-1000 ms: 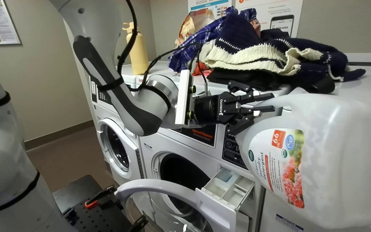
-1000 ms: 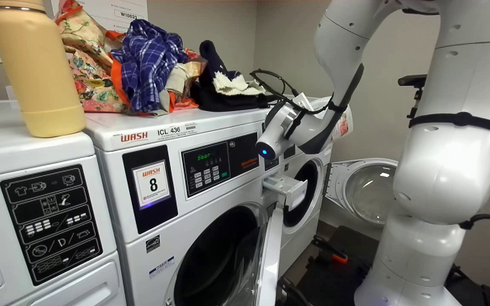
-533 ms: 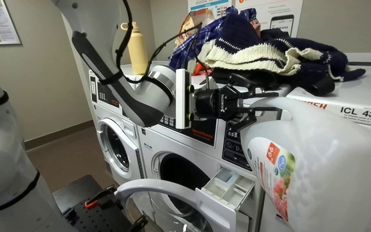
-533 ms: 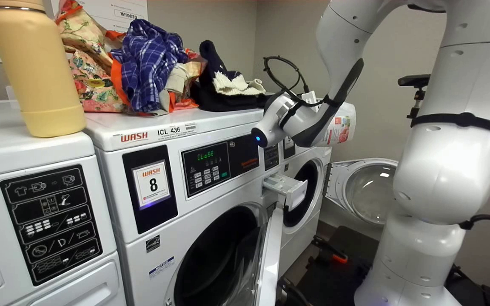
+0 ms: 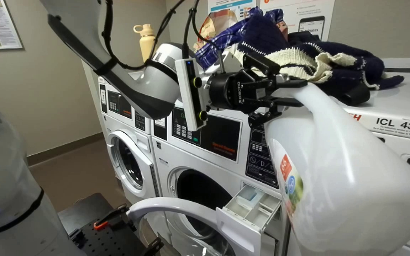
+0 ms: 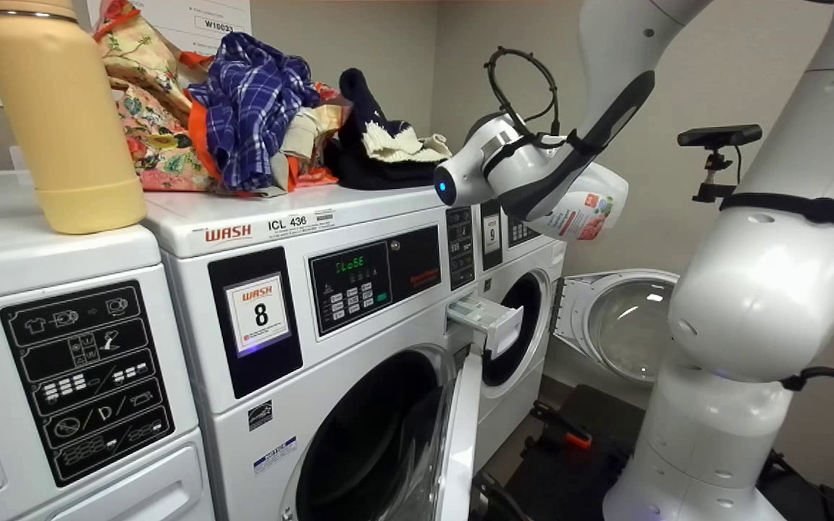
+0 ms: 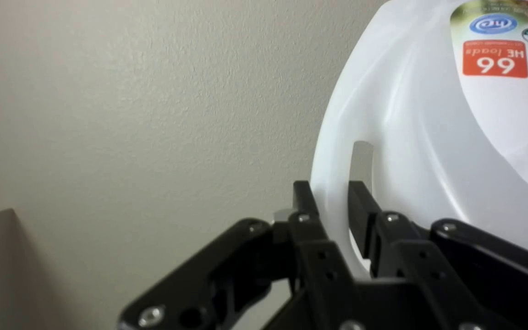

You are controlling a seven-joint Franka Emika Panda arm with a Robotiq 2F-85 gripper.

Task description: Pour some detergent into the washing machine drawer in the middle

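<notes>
We hold the detergent jug tipped, probably turning it back upright after the pour.
Our hand pinches its handle, the body slanting down and away from the hand; the drawer of the washing machine stands pulled out, lower than the hand. The mouth is out of sight. Next, we judge, means turning the jug fully upright, then setting it down and letting go.
</notes>
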